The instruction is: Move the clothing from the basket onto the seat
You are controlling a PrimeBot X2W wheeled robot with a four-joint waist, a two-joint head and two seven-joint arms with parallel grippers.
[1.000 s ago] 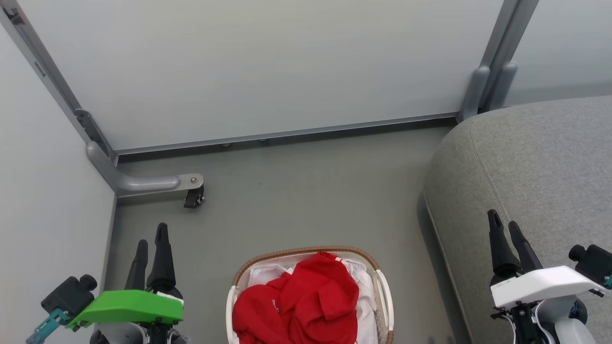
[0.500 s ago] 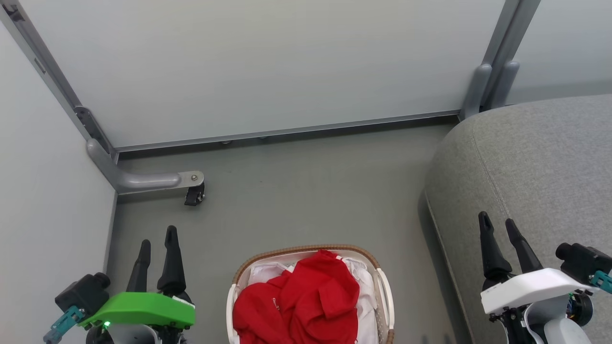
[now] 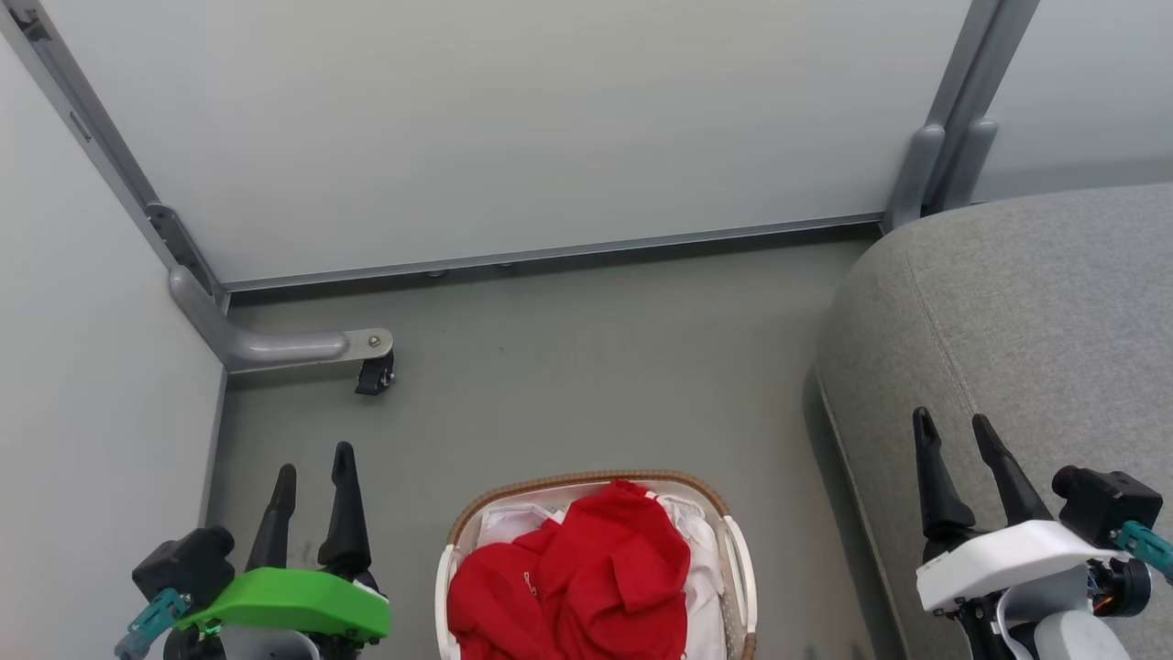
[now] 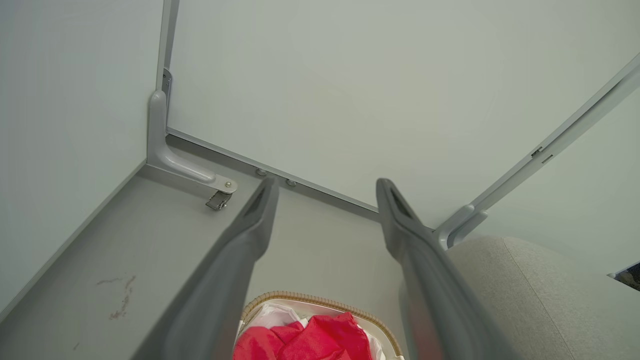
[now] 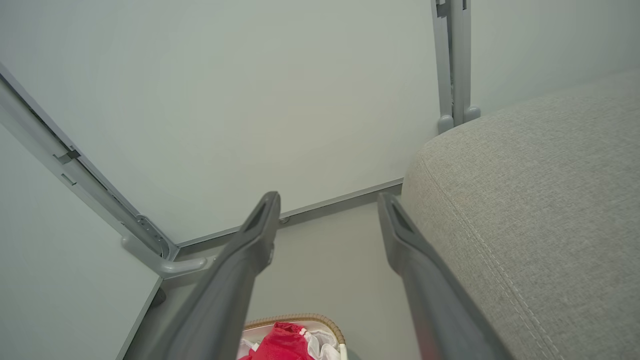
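A: What's changed vs a sec ago?

B: Both arms have drifted inward. The left fingers (image 3: pixel 341 477) sit a bit lower and nearer the basket (image 3: pixel 586 478). The right fingers (image 3: pixel 930 472) have slid a little toward it too. Each pair looks more splayed from the head camera, prob. the wrists turning rather than the fingers widening.

A: Holding anything?

B: No. Both pairs are spread wide and empty, tips pointing away from the robot, nothing btwn them.

A: Where's the clothing?

B: The clothing (image 3: pixel 586 577) is a crumpled red heap in the basket, on the floor (image 3: pixel 586 367) btwn the two pairs of fingers, lower than both and untouched. The basket hasn't moved.

A: And the seat?

B: The grey seat (image 3: pixel 1035 312) lies under and beyond the right fingers, on the far side of them from the basket.

A: So what does that mean for the job?

B: I'd judge it's v. early, still the approach. The arms are lining up on the basket and no garment is lifted yet. Next, one pair needs to dip into the heap and close on red cloth, not the white liner (image 3: pixel 701 550).
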